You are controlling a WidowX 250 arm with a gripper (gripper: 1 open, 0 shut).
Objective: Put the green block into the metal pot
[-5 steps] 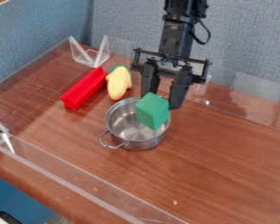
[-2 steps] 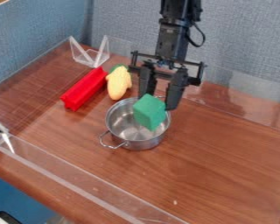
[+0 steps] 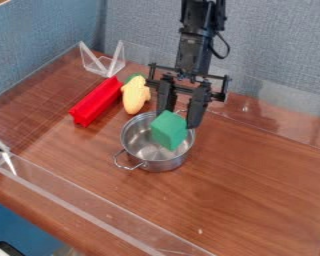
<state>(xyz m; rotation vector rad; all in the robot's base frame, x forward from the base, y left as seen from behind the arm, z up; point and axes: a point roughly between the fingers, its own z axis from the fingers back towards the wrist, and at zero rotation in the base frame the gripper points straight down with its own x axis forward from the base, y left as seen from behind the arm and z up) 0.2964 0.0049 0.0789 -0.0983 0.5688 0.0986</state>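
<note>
The green block (image 3: 170,129) hangs just over the mouth of the metal pot (image 3: 152,153), partly below its rim line on the right side. My gripper (image 3: 180,112) comes down from above and is shut on the green block, its black fingers (image 3: 196,104) clamped on the block's top. The shiny pot stands on the wooden table with one small handle (image 3: 120,160) showing at its left. Whether the block touches the pot's inside I cannot tell.
A long red block (image 3: 96,101) and a yellow object (image 3: 135,95) lie left of the gripper. Clear plastic walls (image 3: 89,55) fence the wooden table (image 3: 243,190). A blue wall stands behind.
The gripper with the green block has sunk slightly toward the pot and shifted a little left. Pot and other objects have not moved.
</note>
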